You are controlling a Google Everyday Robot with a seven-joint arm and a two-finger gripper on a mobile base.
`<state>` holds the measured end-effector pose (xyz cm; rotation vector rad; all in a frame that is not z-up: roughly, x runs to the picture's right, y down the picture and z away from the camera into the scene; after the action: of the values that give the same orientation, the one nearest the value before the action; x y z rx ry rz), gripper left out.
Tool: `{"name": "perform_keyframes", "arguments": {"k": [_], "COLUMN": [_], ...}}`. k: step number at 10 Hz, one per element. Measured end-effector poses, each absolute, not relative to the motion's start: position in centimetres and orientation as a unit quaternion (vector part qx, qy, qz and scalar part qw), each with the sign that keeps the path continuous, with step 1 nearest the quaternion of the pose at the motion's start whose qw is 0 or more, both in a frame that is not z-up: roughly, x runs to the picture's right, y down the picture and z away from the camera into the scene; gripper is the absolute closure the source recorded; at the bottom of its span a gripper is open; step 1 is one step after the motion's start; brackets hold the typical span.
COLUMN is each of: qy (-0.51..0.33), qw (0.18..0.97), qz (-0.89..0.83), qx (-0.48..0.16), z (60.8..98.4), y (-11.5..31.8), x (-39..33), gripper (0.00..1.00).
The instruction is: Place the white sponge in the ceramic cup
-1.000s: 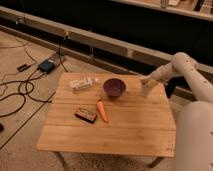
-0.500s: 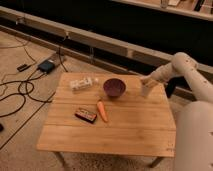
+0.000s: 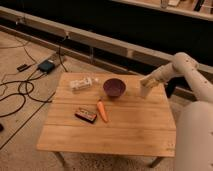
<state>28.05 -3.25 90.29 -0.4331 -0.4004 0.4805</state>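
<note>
Hovering at right of frame, your gripper [image 3: 146, 86] sits over the cup [image 3: 145, 91]; fingers' state unclear, sponge unseen, drop seemingly pending.

tool [image 3: 145, 83] over cup [image 3: 145, 90], right of bowl [image 3: 114, 88]

A lab-like test space — bare wooden table [image 3: 130, 125], floor cables [image 3: 20, 95], claw [image 3: 145, 86] beside it
</note>
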Motion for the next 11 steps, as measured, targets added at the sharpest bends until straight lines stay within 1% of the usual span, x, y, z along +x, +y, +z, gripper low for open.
{"name": "perform_keyframes", "arguments": {"k": [4, 11], "qy": [-0.226, -0.245], "qw": [0.927, 0.925], "qz": [0.216, 0.207], "qx": [-0.206, -0.204], "z": [87.7, 85.2], "y": [-4.6, -3.8], "x": [26.1, 25.9], "gripper": [0.20, 0.20]}}
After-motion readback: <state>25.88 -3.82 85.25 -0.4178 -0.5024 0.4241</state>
